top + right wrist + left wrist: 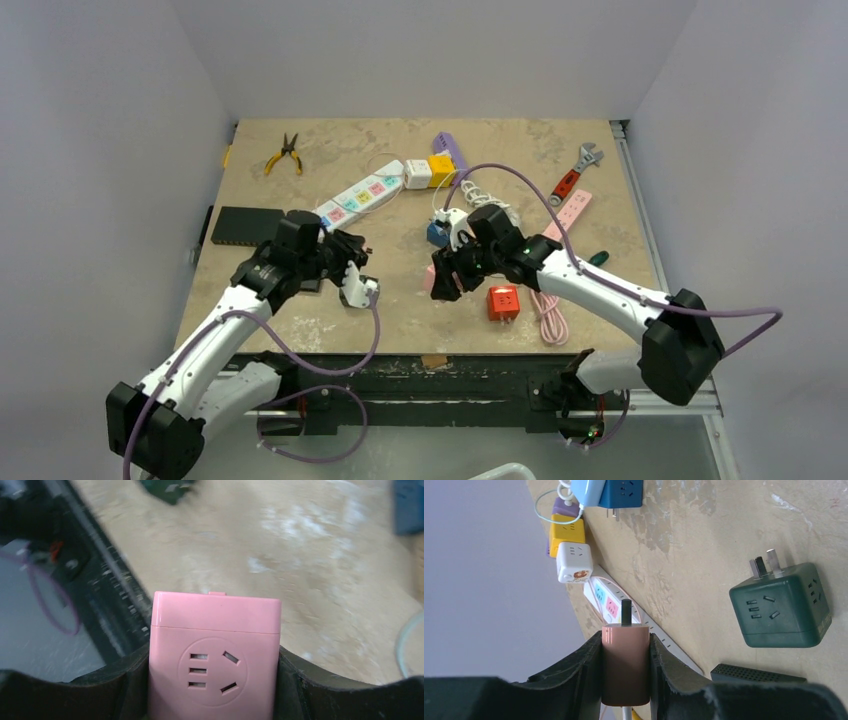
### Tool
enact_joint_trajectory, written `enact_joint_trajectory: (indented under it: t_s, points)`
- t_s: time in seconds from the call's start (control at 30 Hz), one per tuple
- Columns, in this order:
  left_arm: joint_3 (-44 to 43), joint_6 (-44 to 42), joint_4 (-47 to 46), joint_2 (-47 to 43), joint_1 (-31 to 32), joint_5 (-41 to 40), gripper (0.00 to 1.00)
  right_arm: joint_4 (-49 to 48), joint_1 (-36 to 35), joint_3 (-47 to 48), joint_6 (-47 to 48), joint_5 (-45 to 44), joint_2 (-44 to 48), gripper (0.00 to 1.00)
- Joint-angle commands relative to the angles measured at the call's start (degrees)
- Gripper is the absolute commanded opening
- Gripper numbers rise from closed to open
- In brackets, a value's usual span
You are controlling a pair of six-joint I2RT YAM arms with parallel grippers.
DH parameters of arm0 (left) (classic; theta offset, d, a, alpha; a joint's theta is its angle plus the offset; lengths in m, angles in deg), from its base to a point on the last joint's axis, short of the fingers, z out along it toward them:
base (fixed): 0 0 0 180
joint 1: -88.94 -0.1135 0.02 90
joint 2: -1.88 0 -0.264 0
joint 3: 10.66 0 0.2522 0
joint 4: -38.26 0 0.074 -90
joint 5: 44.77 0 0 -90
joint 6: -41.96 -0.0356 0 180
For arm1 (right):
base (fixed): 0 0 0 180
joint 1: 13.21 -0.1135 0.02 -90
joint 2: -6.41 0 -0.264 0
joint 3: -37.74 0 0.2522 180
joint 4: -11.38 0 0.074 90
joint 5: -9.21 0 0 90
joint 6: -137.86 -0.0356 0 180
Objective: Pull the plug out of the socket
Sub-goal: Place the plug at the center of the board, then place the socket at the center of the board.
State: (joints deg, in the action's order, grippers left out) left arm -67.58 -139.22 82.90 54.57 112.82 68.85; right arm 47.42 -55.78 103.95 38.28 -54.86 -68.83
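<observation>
Left gripper gripped the brown plug, prong bare, well left of the red cube adapter. Right gripper clamped the pink socket cube near the adapter's left, apart from the plug.

No text or numbers can be read. The white cube socket bears a small, illegible brown emblem.

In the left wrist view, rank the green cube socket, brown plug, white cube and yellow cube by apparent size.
1. green cube socket
2. brown plug, inflated by nearness to the camera
3. white cube and yellow cube look alike
</observation>
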Motion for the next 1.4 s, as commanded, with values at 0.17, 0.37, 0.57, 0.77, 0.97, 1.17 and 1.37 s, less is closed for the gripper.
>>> enact_joint_trajectory:
  t_s: [0.17,0.37,0.57,0.77,0.97,1.17,1.37]
  points:
    - [-7.81,13.44,-0.57,13.53,5.24,-0.59,0.0,-2.46,0.72,-6.42,-19.47,-37.11,-3.55,0.0]
    - [-17.56,29.06,8.72,24.57,9.57,-5.57,0.0,-6.22,0.4,-13.1,-21.83,-39.32,-2.71,0.05]
    - [-16.79,36.3,7.94,28.44,13.56,-9.98,0.0,-8.47,-1.7,-15.08,-22.6,-38.08,-4.38,0.39]
    - [-15.77,43.7,7.33,33.04,17.25,-14.71,0.1,-7.1,-1.64,-13.27,-22.29,-38.33,2.66,0.95]
    - [-14.9,46.98,8.06,34.48,18.65,-15.08,0.35,-3.9,-0.81,-4.64,-16.94,-42.72,4.76,0.99]
    - [-9.05,42.75,3.59,34.7,18.64,-16.6,0.43,-7.34,5.06,1.95,-10.48,-41.1,-0.02,0.99]
    - [-9.01,44.98,3.04,34.49,18.3,-16.54,0.68,-9.78,9.19,6.79,-6.84,-37.9,-7.63,0.99]
